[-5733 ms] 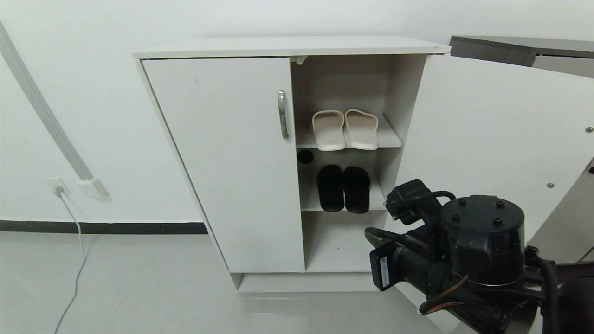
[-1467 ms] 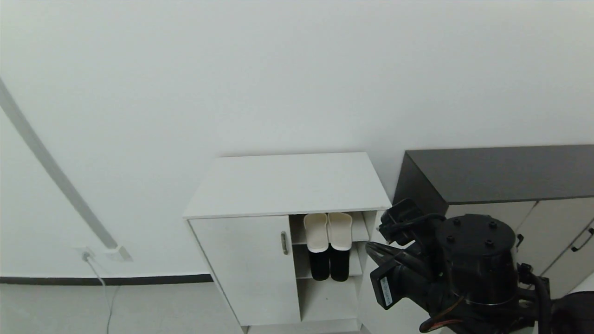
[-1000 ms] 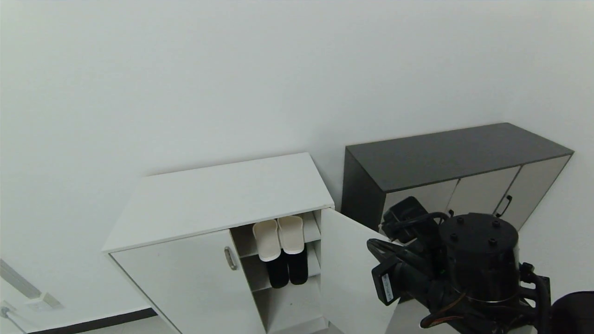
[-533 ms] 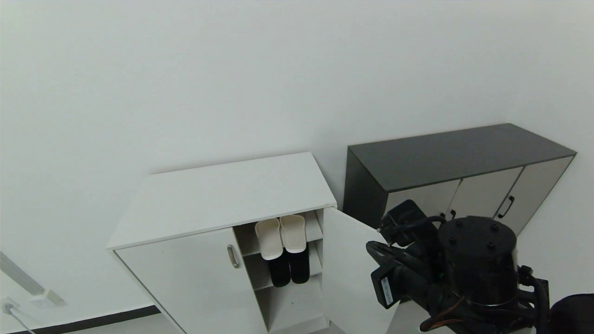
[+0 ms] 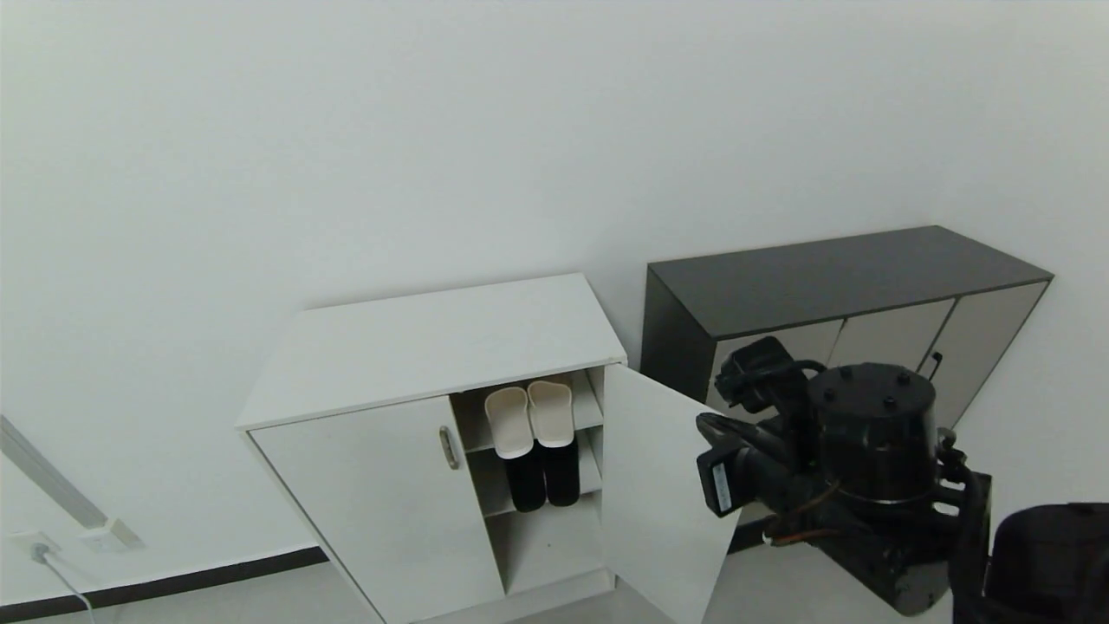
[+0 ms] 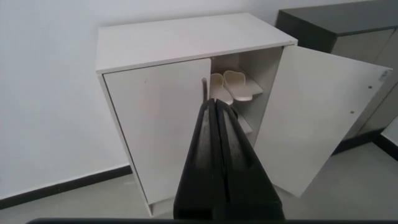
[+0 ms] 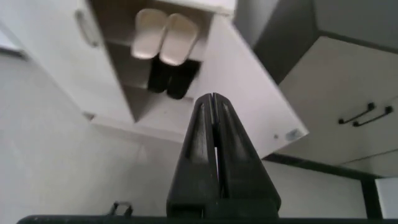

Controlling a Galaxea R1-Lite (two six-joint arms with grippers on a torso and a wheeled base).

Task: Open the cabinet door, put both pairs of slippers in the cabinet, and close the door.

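The white cabinet (image 5: pixel 433 347) stands against the wall with its left door (image 5: pixel 381 511) closed and its right door (image 5: pixel 658 485) swung open. A white pair of slippers (image 5: pixel 528 416) lies on the upper shelf. Right under it, a black pair (image 5: pixel 544 485) lies on the middle shelf. My right arm (image 5: pixel 866 451) hangs in front of the open door, to its right. My right gripper (image 7: pixel 213 98) is shut and empty, pointing toward the open door (image 7: pixel 249 93) and the slippers (image 7: pixel 163 34). My left gripper (image 6: pixel 210 102) is shut and empty, well back from the cabinet front (image 6: pixel 161 124).
A dark sideboard (image 5: pixel 832 277) with grey doors stands just right of the cabinet, behind the open door. A wall socket (image 5: pixel 39 549) with a cable sits low on the left wall. Bare floor lies in front of the cabinet (image 6: pixel 81 199).
The whole head view has shifted as the camera backed away from the cabinet and turned. My right arm now sits a little higher in the picture. Slippers and door stand unchanged.
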